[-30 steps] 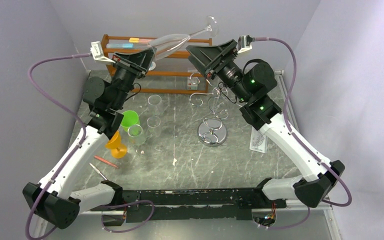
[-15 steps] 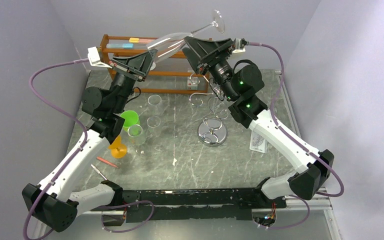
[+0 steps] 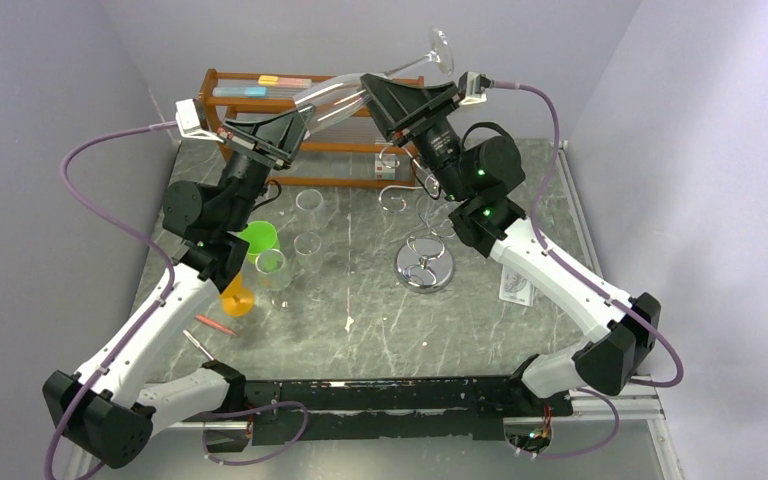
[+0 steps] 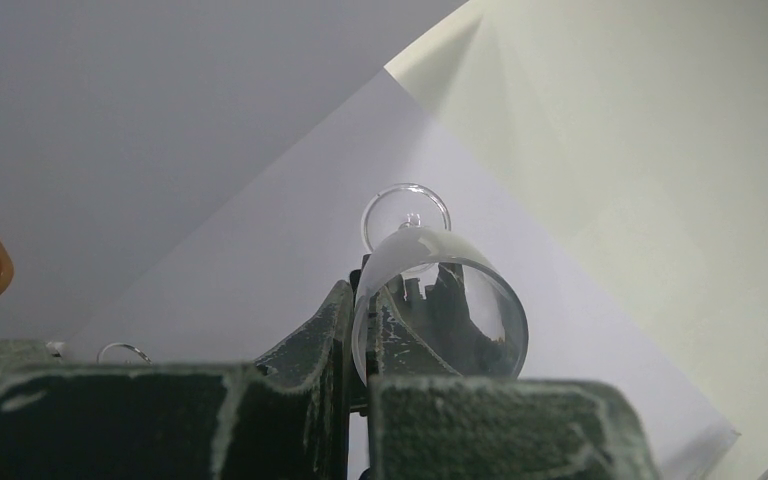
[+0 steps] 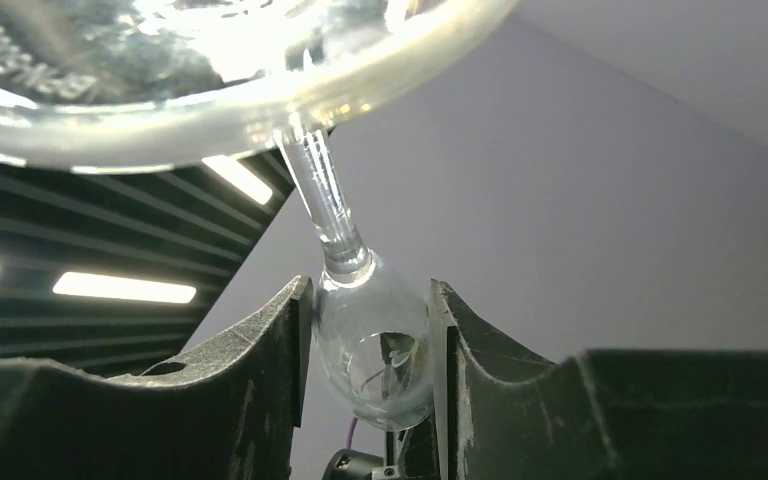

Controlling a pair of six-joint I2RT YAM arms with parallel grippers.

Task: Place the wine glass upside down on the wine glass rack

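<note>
Top external view: the wine glass (image 3: 338,88) is held in the air above the far end of the surface (image 3: 380,320), in front of the brown wooden shelf (image 3: 345,148). It lies nearly level, with the foot raised toward the right and the mouth toward the left. The left fingers (image 3: 275,130) hold the mouth end and the right fingers (image 3: 390,100) stand at the stem end of the bowl. The left wrist view shows the left fingers closed narrowly on the bowl's wall at the rim, one finger outside the glass and one seen through it. The right wrist view shows the right fingers at a middling width, one on each side of the bowl's narrow end just below the stem, with no gap visible on either side. The wine glass rack (image 3: 425,270) stands on the surface below and nearer the arms, well apart from the glass. Its round mirrored base is flat on the surface.
</note>
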